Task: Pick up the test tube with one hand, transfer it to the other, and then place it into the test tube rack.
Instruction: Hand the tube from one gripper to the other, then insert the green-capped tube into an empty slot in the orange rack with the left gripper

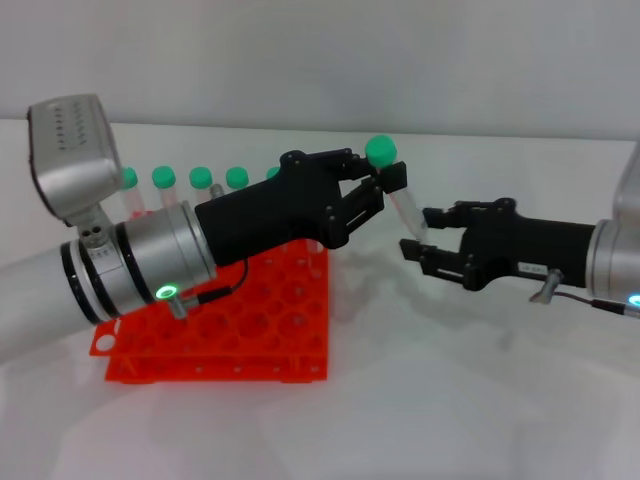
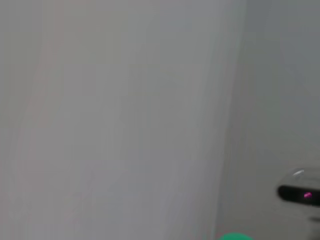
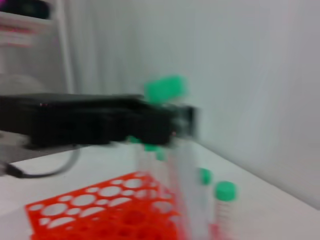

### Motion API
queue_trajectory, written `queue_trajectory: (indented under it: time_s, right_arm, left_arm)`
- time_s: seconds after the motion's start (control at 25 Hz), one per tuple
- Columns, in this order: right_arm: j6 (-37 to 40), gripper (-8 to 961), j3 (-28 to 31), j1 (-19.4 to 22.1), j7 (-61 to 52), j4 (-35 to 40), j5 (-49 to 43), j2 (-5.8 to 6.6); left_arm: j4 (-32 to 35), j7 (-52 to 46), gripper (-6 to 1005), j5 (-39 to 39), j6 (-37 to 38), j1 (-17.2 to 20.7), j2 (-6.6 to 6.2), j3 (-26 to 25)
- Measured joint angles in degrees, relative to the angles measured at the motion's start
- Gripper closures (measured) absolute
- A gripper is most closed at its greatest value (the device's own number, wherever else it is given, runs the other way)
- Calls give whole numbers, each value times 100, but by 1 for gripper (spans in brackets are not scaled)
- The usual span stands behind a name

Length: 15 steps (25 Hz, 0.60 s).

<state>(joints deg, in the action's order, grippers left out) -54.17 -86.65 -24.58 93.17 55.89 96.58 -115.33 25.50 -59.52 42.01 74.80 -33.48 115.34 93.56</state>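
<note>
Your left gripper (image 1: pixel 385 190) grasps the tube (image 1: pixel 405 208) just under its green cap, in mid-air past the rack's (image 1: pixel 230 330) right edge. The tube slants, cap up and away from you, tip down toward the right gripper (image 1: pixel 418 240), whose fingers are spread around that tip. Bare table (image 1: pixel 480 390) lies beneath and to the right.
</note>
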Motion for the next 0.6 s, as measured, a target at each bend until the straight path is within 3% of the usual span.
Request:
queue_trajectory:
  time_s: [0.32, 0.4, 0.44, 0.48, 0.6]
  right_arm:
    - [285, 342, 701, 151, 1, -322, 2, 11]
    - [284, 224, 962, 236, -2, -393, 2, 11]
    - [280, 151, 1109, 310, -7, -409, 5, 10]
    - [272, 78, 1229, 381, -12, -411, 16, 5]
    - [258, 78, 1336, 526, -16, -411, 57, 2]
  left_arm:
    - [578, 426, 786, 228, 415, 554, 6, -537]
    - [968, 855, 785, 388, 408, 949, 83, -731]
    - [968, 855, 784, 388, 408, 949, 83, -731]
    - [1187, 1075, 784, 413, 377, 1239, 175, -901]
    - [1387, 1200, 782, 427, 359, 1505, 269, -1098]
